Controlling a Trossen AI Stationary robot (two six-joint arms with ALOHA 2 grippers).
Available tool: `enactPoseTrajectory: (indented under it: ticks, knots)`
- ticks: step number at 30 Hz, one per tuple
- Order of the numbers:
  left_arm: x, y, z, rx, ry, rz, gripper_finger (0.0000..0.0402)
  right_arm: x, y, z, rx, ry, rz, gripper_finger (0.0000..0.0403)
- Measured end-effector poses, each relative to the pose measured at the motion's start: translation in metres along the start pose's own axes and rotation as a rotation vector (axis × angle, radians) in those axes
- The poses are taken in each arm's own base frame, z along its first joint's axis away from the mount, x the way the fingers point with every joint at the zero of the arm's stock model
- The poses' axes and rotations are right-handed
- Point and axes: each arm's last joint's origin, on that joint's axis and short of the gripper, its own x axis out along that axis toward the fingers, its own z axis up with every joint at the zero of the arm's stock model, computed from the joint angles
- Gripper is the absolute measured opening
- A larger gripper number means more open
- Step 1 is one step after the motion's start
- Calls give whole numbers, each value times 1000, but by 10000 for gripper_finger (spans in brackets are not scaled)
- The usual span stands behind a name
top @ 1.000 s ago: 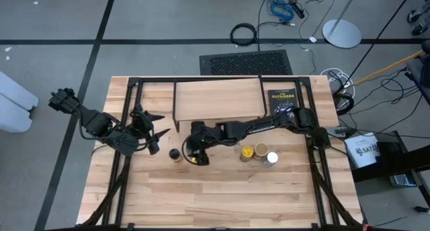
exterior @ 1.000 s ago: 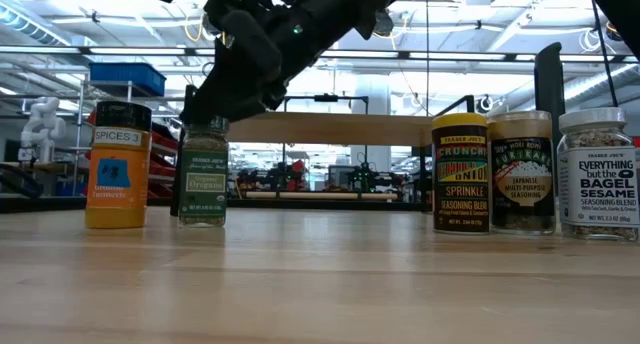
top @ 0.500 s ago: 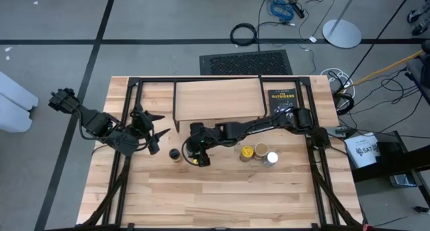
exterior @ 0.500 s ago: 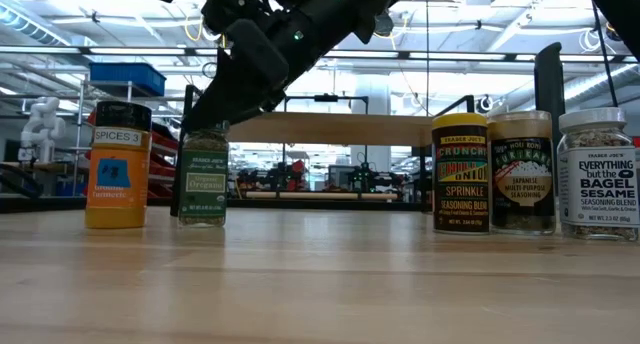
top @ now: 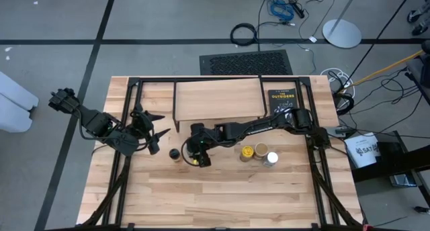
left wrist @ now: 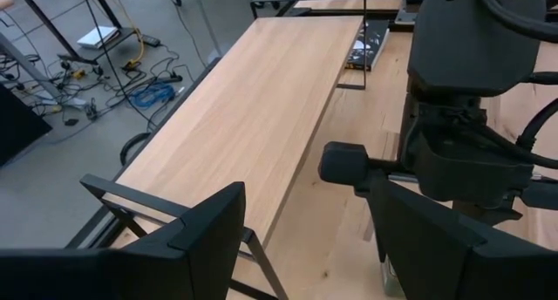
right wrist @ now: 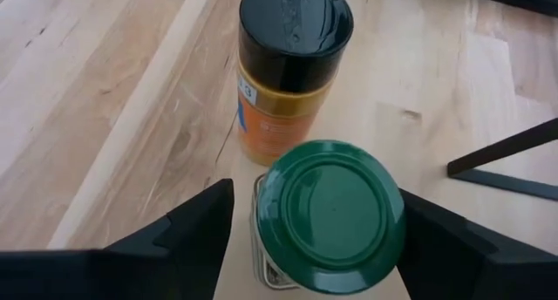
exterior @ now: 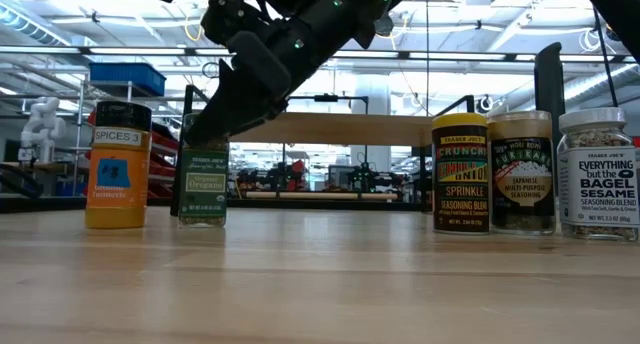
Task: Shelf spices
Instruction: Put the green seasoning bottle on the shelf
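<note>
Five spice jars stand upright on the table in front of the shelf [top: 218,100]. At the left are an orange jar with a black lid [right wrist: 292,64] and a green-lidded jar [right wrist: 331,213]. At the right stand three more [exterior: 460,172] [exterior: 520,171] [exterior: 598,174]. My right gripper [right wrist: 316,190] is open and slants down over the green-lidded jar [exterior: 204,182], one finger on either side of its lid. My left gripper [left wrist: 305,239] waits open above the table's left part [top: 151,133], facing the shelf [left wrist: 261,99], with nothing between its fingers. My right gripper's fingers stand on either side of the green lid [right wrist: 279,187], coming slanting down from the table's right. A strip of table shows between one finger [right wrist: 209,226] and the jar. The other finger [right wrist: 427,226] is right at the lid's edge; whether it touches I cannot tell.
A black book with orange lettering [top: 282,98] lies at the shelf's right end. The orange jar [top: 174,154] stands close beside the green-lidded one, toward the table's left. Black frame rails run along both sides of the table [top: 201,197]. Bare wood lies toward the near edge.
My right gripper has sunk a little onto the green-lidded jar; in the low view it now hides the lid that showed before. The jars have stayed where they were.
</note>
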Motion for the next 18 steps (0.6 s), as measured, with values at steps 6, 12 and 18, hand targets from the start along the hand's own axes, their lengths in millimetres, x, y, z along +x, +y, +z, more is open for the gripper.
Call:
enactPoseTrajectory:
  ticks: [6,12,18]
  knots:
    - [0,0,0,0,0,0,255,0,0,-2,21,17,3,244]
    - [0,0,0,10,0,0,255,0,0,-1,31,14,4,212]
    - [0,0,1,14,-5,-2,255,0,0,-1,40,10,3,186]
